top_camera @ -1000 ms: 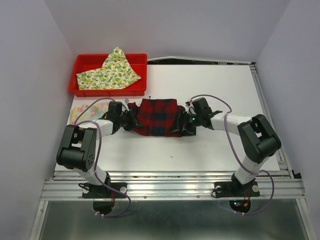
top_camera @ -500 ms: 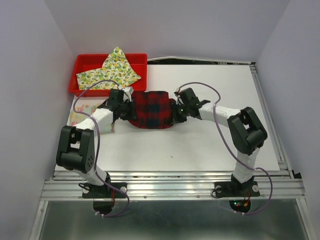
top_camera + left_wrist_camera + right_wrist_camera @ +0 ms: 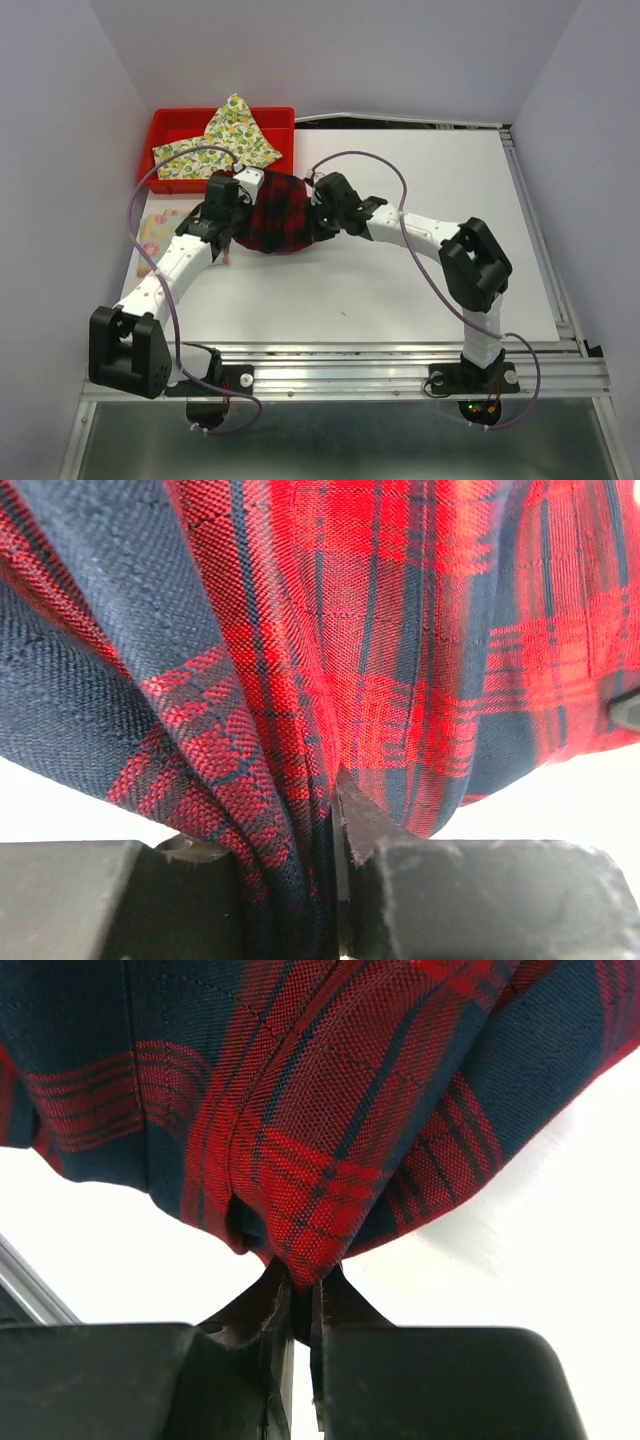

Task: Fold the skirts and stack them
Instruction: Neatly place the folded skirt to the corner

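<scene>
1. Upper left of centre in the overhead view: plaid skirt (image 3: 275, 215), bunched, long axis left-to-right between both grippers.
2. Clamped tight on a gathered fold at its left end: left gripper (image 3: 335, 800).
3. Pinched closed on the right end: right gripper (image 3: 300, 1295).
4. Just left of the bundle, flat on the table (image 3: 400, 300): floral skirt (image 3: 158, 228), nearest the left arm, so probably the stacking spot.
5. Far upper left: lemon skirt (image 3: 228, 140) in the red bin (image 3: 165, 182).

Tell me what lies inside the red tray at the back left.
The lemon-print skirt lies crumpled in the red tray, one corner poking over the far rim. Whatever is beneath the cloth is covered, so I cannot tell if anything else is there.
</scene>
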{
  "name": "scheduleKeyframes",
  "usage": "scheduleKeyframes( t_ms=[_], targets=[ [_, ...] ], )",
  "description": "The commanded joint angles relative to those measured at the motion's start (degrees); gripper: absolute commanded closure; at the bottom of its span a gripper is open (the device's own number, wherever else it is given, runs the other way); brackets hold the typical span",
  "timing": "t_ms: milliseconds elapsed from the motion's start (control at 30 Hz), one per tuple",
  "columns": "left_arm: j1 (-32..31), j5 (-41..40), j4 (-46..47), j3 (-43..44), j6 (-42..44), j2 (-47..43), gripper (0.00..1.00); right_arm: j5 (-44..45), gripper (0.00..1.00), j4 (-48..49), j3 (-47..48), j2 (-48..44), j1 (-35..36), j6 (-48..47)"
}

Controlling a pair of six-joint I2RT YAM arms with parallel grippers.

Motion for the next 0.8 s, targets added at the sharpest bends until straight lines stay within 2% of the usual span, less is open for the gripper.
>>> scheduleKeyframes(
  t_ms=[0,133,233,333,433,467,500,600,767],
  targets=[
    [-0.3,-3.2,3.3,-0.7,5.1,-3.0,1.0,4.6,0.99,0.9,5.6,0.8,1.2,-2.5],
    [-0.3,-1.3,2.6,-0.4,6.2,-1.7,1.0,3.0,0.99,0.4,5.7,1.1,1.2,-1.2],
    [-0.3,0.2,1.8,-0.7,6.3,-0.7,1.0,-0.6,0.99,0.5,1.5,0.8,1.2,0.9],
    [-0.3,3.4,0.6,-1.9,6.2,1.3,1.0,-2.4,0.51,0.6,-3.2,-0.3,0.7,2.9],
    [-0.3,4.5,0.4,-2.7,6.3,2.0,1.0,-2.6,0.35,0.5,-5.8,-0.7,-1.1,5.4],
    [-0.3,4.6,0.4,-3.2,6.5,2.5,1.0,-2.6,0.23,0.5,-6.1,-0.6,-3.2,6.2],
    [-0.3,4.8,0.4,-3.4,6.6,2.9,1.0,-2.9,0.22,-0.1,-6.2,-0.5,-4.5,8.3],
    [-0.2,5.0,0.2,-3.0,7.1,4.4,1.0,-4.6,0.07,-0.3,-6.7,0.5,-8.8,11.8],
    [-0.2,6.8,-0.5,-1.6,7.7,8.3,1.0,-9.0,0.04,1.3,-3.6,4.2,-10.2,12.4]
  ],
)
